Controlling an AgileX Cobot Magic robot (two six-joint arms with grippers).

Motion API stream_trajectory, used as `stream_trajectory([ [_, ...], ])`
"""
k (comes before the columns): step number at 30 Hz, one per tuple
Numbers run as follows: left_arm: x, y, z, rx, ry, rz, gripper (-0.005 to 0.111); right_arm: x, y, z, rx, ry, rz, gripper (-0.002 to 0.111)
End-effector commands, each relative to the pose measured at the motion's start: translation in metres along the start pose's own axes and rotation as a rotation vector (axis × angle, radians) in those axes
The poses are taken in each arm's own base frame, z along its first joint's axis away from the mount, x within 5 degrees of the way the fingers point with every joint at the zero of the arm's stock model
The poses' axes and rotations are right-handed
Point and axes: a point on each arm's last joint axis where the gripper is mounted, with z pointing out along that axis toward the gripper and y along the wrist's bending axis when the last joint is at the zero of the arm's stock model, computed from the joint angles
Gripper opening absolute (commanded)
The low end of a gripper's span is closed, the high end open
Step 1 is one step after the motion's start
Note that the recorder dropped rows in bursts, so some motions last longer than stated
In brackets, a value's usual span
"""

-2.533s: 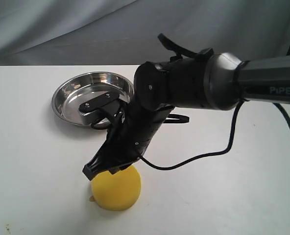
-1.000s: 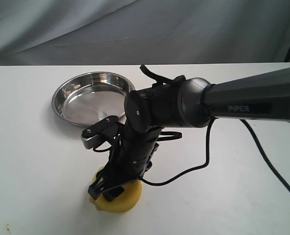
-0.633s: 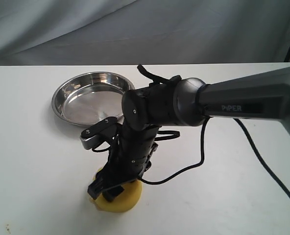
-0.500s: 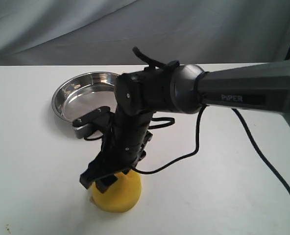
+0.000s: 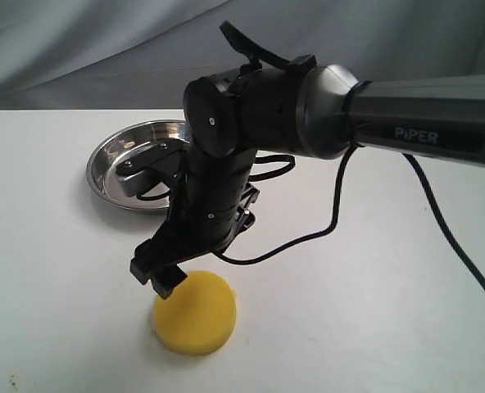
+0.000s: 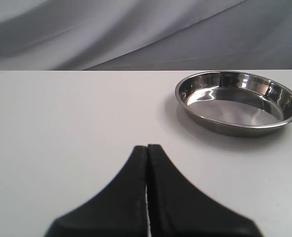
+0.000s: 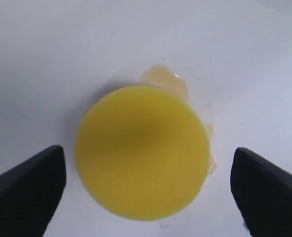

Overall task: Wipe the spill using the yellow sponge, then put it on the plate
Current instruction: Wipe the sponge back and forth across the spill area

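Observation:
The yellow sponge [image 5: 195, 313] lies flat on the white table, held by nothing. My right gripper [image 5: 154, 278] hangs just above its far-left edge, open and empty. In the right wrist view the sponge [image 7: 143, 150] sits between the two wide-apart fingers [image 7: 27, 185], which do not touch it. The spill [image 7: 165, 79] is a pale yellowish smear peeking out from under one side of the sponge. The steel plate [image 5: 105, 164] stands behind, partly hidden by the right arm. My left gripper [image 6: 147, 147] is shut and empty, well above the table short of the plate [image 6: 235, 129].
The black right arm [image 5: 308, 106] and its loose cable [image 5: 333, 229] reach over the middle of the table from the right. A grey cloth backdrop hangs behind the table's far edge.
The right gripper, which was pressed down around the sponge, has opened and lifted off it. The sponge stays on the table in the same spot.

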Motion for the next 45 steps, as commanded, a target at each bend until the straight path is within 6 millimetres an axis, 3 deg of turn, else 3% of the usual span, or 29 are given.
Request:
stream_trajectory([
  [1, 0.0, 0.0, 0.0, -0.001, -0.013, -0.004, 0.0, 0.011, -0.009, 0.012, 0.006, 0.027, 0.034, 0.083],
  [6, 0.0, 0.0, 0.0, -0.001, -0.013, -0.004, 0.0, 0.027, -0.029, 0.032, -0.016, 0.006, 0.139, 0.075],
  [11, 0.0, 0.0, 0.0, -0.001, -0.013, -0.004, 0.0, 0.033, -0.03, 0.05, -0.031, 0.021, 0.169, 0.053],
  [16, 0.0, 0.0, 0.0, -0.001, -0.013, -0.004, 0.0, 0.038, -0.033, 0.074, -0.04, 0.085, 0.186, 0.049],
  [18, 0.0, 0.0, 0.0, -0.001, -0.013, -0.004, 0.0, 0.039, -0.033, 0.076, -0.04, 0.088, 0.187, 0.037],
  [21, 0.0, 0.0, 0.0, -0.001, -0.013, -0.004, 0.0, 0.036, -0.033, 0.071, -0.038, 0.065, 0.183, 0.006],
  [22, 0.0, 0.0, 0.0, -0.001, -0.013, -0.004, 0.0, 0.033, -0.033, 0.068, -0.037, 0.052, 0.175, 0.0],
  [30, 0.0, 0.0, 0.0, -0.001, -0.013, -0.004, 0.0, 0.002, -0.032, 0.037, -0.023, -0.056, 0.125, 0.0],
  [34, 0.0, 0.0, 0.0, -0.001, -0.013, -0.004, 0.0, -0.007, -0.034, 0.03, 0.006, -0.097, 0.117, 0.0],
  [45, 0.0, 0.0, 0.0, -0.001, -0.013, -0.004, 0.0, 0.006, -0.034, 0.076, -0.063, 0.06, 0.147, 0.0],
])
